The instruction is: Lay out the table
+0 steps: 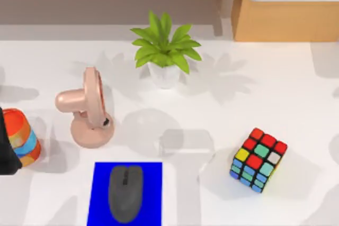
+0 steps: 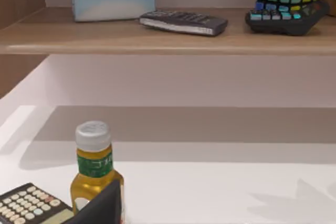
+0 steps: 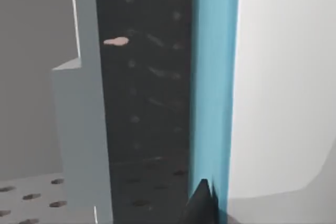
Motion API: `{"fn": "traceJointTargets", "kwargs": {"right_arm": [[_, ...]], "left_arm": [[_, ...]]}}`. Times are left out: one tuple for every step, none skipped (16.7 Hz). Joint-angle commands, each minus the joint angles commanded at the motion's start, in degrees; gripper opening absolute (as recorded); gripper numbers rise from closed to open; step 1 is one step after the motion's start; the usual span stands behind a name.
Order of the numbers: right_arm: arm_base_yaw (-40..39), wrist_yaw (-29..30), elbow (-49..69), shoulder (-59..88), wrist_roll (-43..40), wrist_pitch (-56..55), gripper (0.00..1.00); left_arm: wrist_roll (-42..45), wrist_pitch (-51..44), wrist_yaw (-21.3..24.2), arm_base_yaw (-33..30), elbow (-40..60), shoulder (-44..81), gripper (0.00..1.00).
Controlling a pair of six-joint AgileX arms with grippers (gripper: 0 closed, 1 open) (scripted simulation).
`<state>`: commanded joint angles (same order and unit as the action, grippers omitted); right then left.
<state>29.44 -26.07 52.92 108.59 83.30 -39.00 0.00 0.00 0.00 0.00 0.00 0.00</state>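
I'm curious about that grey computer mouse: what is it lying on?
The grey mouse lies on a bright blue mat, which rests flat on the white table. The mat's patch beneath the mouse is covered.

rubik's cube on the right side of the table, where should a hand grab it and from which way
Grip the multicoloured Rubik's cube across two opposite side faces, coming straight down from above. It sits flat on the white tabletop but turned at an angle to the table's edges, so rotate the hand to match its flat sides; it has open space all around.

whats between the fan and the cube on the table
In the top view, only bare table lies between the fan and the cube; the mouse mat sits below that line.
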Motion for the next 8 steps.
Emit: {"fn": "traceJointTargets", "kwargs": {"right_arm": [[-0.3, 0.3, 1.0, 0.7, 0.1, 0.1, 0.0], [-0.6, 0.7, 2.1, 1.5, 0.2, 0.1, 0.0], [-1.0, 1.0, 3.2, 2.4, 0.2, 0.2, 0.0], [-1.4, 1.3, 4.2, 3.3, 0.3, 0.3, 0.0], [-1.6, 1.5, 4.8, 4.0, 0.3, 0.4, 0.0], [-1.6, 1.6, 5.0, 4.3, 0.4, 0.5, 0.0], [-1.6, 1.6, 5.0, 4.3, 0.4, 0.5, 0.0], [-1.6, 1.6, 5.0, 4.3, 0.4, 0.5, 0.0]], "left_arm": [[0.0, 0.0, 0.0, 0.0, 0.0, 0.0, 1.0], [0.0, 0.0, 0.0, 0.0, 0.0, 0.0, 1.0], [0.0, 0.0, 0.0, 0.0, 0.0, 0.0, 1.0], [0.0, 0.0, 0.0, 0.0, 0.0, 0.0, 1.0], [0.0, 0.0, 0.0, 0.0, 0.0, 0.0, 1.0], [0.0, 0.0, 0.0, 0.0, 0.0, 0.0, 1.0], [0.0, 0.0, 0.0, 0.0, 0.0, 0.0, 1.0], [0.0, 0.0, 0.0, 0.0, 0.0, 0.0, 1.0]]}}
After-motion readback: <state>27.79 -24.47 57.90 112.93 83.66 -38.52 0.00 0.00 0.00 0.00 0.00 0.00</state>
